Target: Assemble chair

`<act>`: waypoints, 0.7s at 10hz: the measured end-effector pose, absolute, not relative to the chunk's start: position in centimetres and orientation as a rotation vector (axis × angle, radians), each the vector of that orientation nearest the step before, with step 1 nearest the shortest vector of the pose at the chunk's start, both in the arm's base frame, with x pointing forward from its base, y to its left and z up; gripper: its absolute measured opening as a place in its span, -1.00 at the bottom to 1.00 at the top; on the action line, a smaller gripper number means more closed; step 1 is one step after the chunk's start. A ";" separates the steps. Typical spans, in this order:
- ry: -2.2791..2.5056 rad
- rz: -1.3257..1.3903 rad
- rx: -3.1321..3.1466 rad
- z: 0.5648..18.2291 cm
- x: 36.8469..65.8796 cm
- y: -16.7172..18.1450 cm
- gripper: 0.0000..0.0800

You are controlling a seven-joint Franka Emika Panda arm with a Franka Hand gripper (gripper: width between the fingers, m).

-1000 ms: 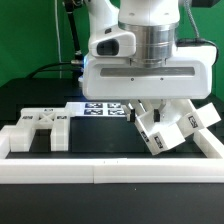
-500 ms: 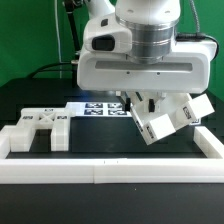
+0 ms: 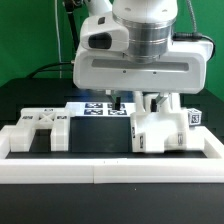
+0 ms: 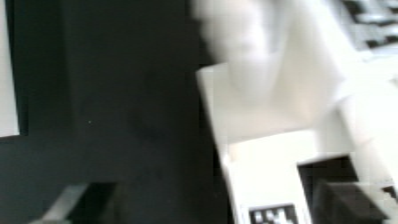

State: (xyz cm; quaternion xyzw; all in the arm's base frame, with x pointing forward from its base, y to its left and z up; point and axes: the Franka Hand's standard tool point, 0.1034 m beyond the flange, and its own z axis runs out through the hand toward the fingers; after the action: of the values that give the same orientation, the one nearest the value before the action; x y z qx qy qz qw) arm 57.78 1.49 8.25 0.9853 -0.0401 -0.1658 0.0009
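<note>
A chunky white chair piece (image 3: 163, 129) with a tag on its side stands upright on the black table, just behind the front rail at the exterior view's right. My gripper (image 3: 143, 102) hangs just above its far top edge. In the wrist view, which is blurred, the same piece (image 4: 267, 140) runs between the two dark fingertips (image 4: 75, 203), with a wide gap on one side, so the jaws stand open. Another white chair piece (image 3: 40, 129), with tags on top, lies at the exterior view's left.
The long white border rail (image 3: 110, 171) runs along the front and turns back at both ends. The marker board (image 3: 100, 108) lies flat behind the pieces. Black cables hang at the back left.
The chair piece hung tilted under my gripper before. It now stands upright on the table by the rail, and the jaws have let it go.
</note>
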 end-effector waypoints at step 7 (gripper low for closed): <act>-0.116 -0.489 3.098 8.1 58.2 1.3 0.62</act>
State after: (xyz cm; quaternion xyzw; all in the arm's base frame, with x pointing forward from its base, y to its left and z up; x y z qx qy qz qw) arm 58.24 1.27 8.11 0.9871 -0.0370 -0.1558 0.0014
